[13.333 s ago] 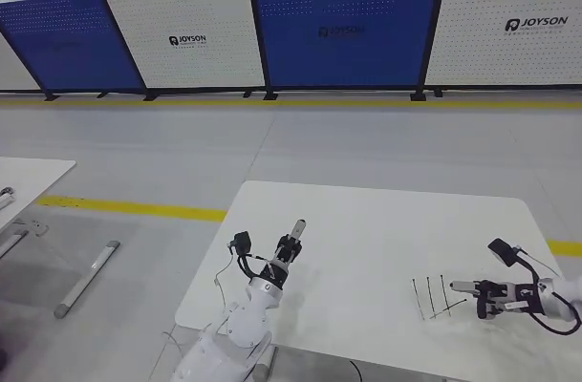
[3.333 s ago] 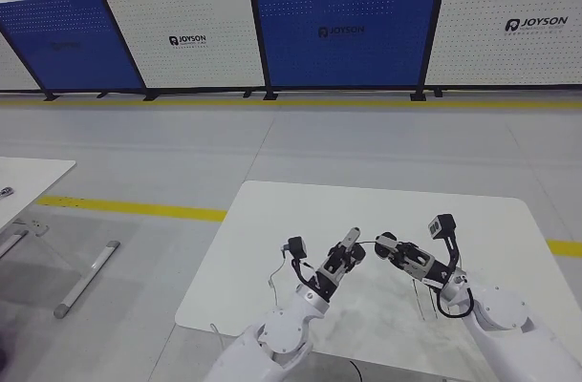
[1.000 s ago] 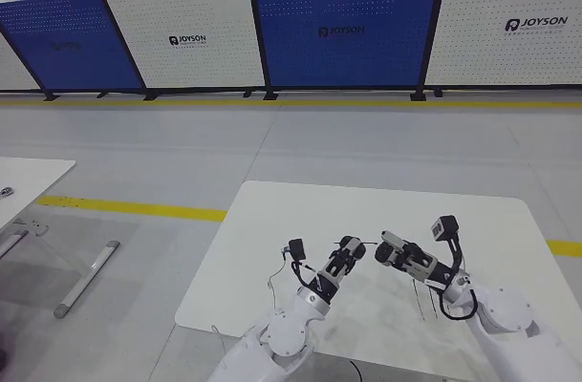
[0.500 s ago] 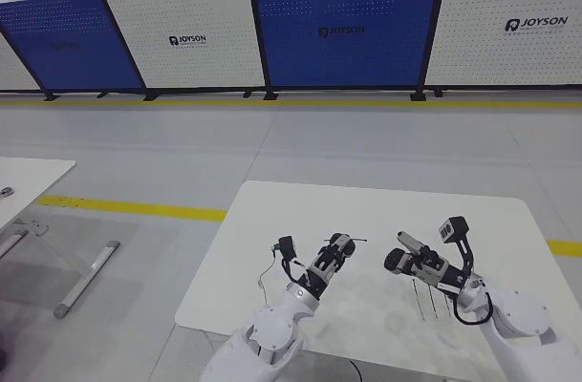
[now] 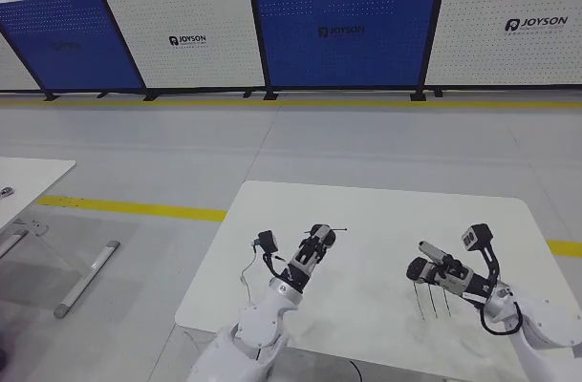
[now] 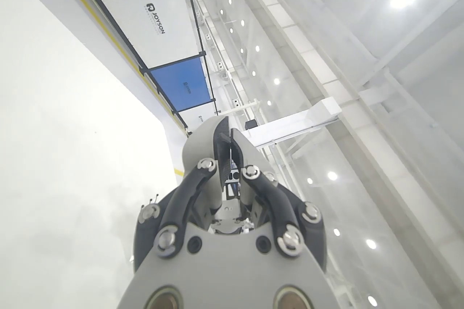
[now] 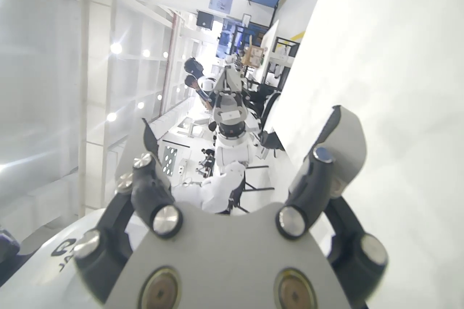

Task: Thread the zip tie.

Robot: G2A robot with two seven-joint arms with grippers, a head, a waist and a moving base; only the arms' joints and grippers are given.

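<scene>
The zip tie [image 5: 337, 229] was a thin, dark, straight strip, held clear of the surface at the tip of the left gripper [image 5: 318, 236], over the left-centre part of the table [image 5: 386, 201]. The table was a smooth matte white slab with rounded corners. A short length of the strip poked out past the fingertips toward the right arm. Its head showed as a small dark knob at the end toward the right arm, but it was too fine to show its teeth or whether any part was looped. In the left wrist view the jaws were pressed almost together. Their dark ribbed pads [image 6: 222, 143] pinched a hairline dark strip seen edge-on, most of it hidden between them. The finger shells were smooth pale grey, joined to black curved links with shiny round rivets. Further right, the right gripper [image 5: 420, 269] hung over the table's right part, well apart from the left one. Its jaws stood wide open with nothing between them. In its wrist view one of its fingers [image 7: 342, 140] showed as a rounded grey shell, while the other also showed its pale grey shell, with a dark pad edge. Near it, three spare ties [image 5: 433, 304] lay flat on the table side by side. They were slim dark lines with no detail visible.
</scene>
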